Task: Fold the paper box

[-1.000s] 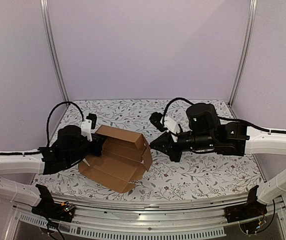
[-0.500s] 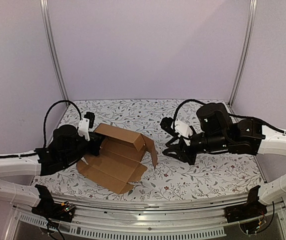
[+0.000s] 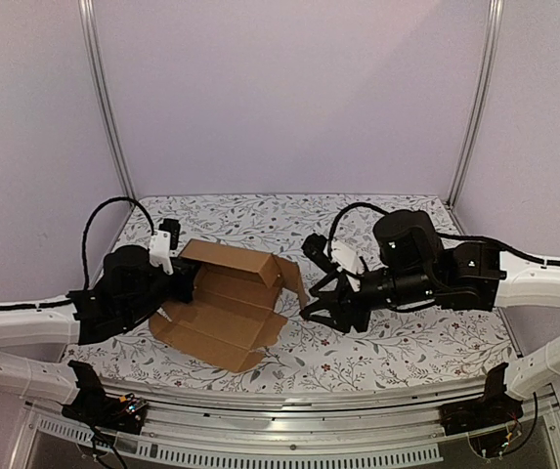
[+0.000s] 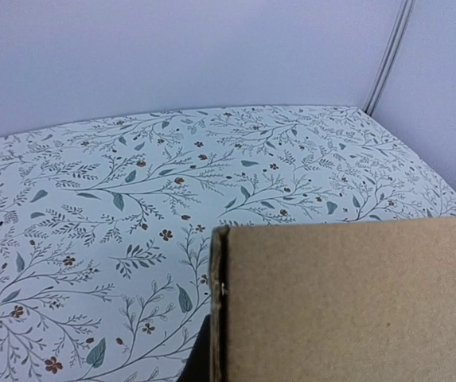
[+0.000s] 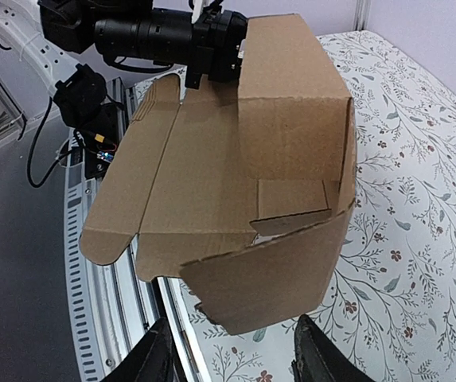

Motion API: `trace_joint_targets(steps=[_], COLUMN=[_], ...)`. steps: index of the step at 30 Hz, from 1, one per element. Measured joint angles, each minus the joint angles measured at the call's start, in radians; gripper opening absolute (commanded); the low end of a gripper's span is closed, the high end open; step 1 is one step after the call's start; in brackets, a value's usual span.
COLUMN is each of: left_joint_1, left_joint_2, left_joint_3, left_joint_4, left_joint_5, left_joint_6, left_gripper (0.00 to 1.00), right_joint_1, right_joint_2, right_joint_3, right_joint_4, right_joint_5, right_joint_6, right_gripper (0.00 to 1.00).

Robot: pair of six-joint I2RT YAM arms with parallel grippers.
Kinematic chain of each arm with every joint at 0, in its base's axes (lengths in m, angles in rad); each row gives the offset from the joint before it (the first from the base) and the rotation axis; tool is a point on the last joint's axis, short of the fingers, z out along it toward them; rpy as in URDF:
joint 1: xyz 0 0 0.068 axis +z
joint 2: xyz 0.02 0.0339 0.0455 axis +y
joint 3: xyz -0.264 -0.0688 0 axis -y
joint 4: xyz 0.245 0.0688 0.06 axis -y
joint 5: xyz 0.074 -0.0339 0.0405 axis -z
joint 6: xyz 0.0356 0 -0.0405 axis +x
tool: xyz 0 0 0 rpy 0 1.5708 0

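The paper box [image 3: 223, 315] is a brown die-cut cardboard sheet, partly folded, held up over the table, left of its middle, with its back wall and right flap standing up. It fills the lower right of the left wrist view [image 4: 355, 302] and the middle of the right wrist view [image 5: 212, 159]. My left gripper [image 3: 184, 283] is shut on the box's upright left wall; one dark finger [image 4: 198, 362] shows beside the cardboard edge. My right gripper [image 3: 317, 311] is open and empty just right of the raised right flap. Its fingertips [image 5: 154, 358] straddle that flap's lower edge without touching it.
A floral cloth [image 3: 387, 332] covers the table. A metal rail [image 3: 289, 396] runs along the near edge, also in the right wrist view [image 5: 136, 318]. Purple walls and two metal posts [image 3: 104, 98] close in the back and sides. Cables loop over both wrists.
My right gripper drew back to the right, then came down and left again to the box's right flap with its jaws spread. The flap stands higher. The left arm shifted slightly.
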Motion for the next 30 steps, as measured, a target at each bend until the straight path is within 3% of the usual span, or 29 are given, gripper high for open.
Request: trace_joint_targets(steps=[12,30], left_joint_1=[-0.001,-0.003], left_joint_2=[-0.029,-0.050], left_joint_3=[-0.016,-0.016], left_joint_4=[-0.002,-0.005], left_joint_5=[-0.069,-0.117], left_joint_6=[-0.024,-0.034], left_gripper=[0.00,0.00], right_joint_1=[0.040,0.060], right_joint_2=[0.150,0.209], right_joint_3=[0.001,0.050], right_joint_4=[0.131,0.165], right_joint_5=[0.103,0.229], right_joint_6=[0.109,0.158], right_gripper=[0.56,0.56])
